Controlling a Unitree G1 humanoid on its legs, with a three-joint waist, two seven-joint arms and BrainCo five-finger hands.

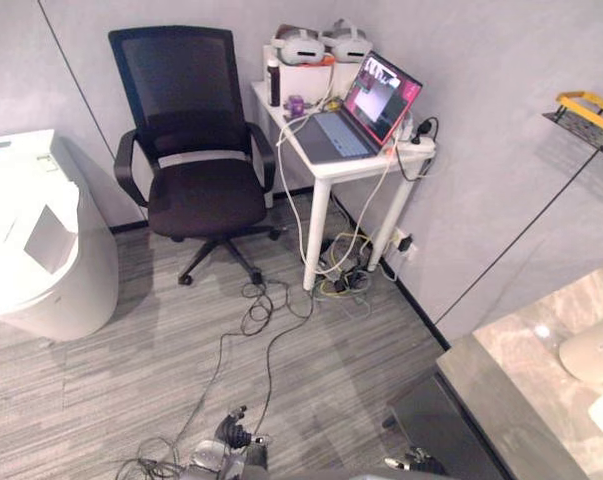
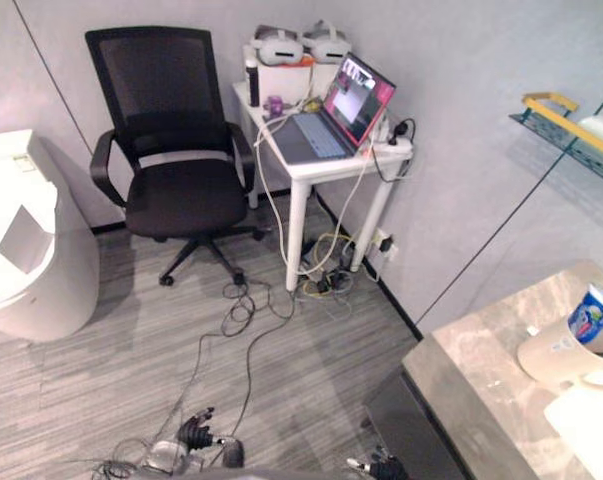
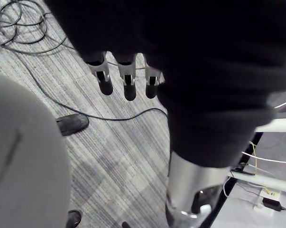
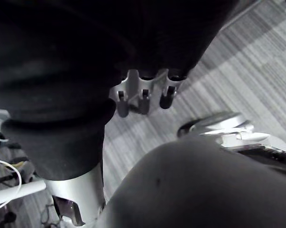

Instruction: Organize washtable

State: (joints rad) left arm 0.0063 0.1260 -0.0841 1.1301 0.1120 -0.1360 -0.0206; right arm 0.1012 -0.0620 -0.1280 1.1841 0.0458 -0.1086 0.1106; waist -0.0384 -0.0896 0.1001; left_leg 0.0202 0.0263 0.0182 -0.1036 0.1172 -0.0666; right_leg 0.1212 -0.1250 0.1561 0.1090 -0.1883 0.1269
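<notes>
While the left hand [image 3: 129, 83] and right hand [image 4: 143, 99] hang loose-fingered and empty, a beige cup [image 2: 561, 358] on the marble counter [image 2: 471, 385] holds a blue tube [image 2: 591, 312], an office chair [image 2: 181, 195] well apart.

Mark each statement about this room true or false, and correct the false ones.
1. The laptop on the white table is open. True.
2. The office chair is red. False: it is black.
3. The two headsets lie on the chair's seat. False: they sit on a white box at the back of the table.
4. A cup stands on the marble washtable. True.
5. The left hand holds a cable. False: its fingers are relaxed and hold nothing.
</notes>
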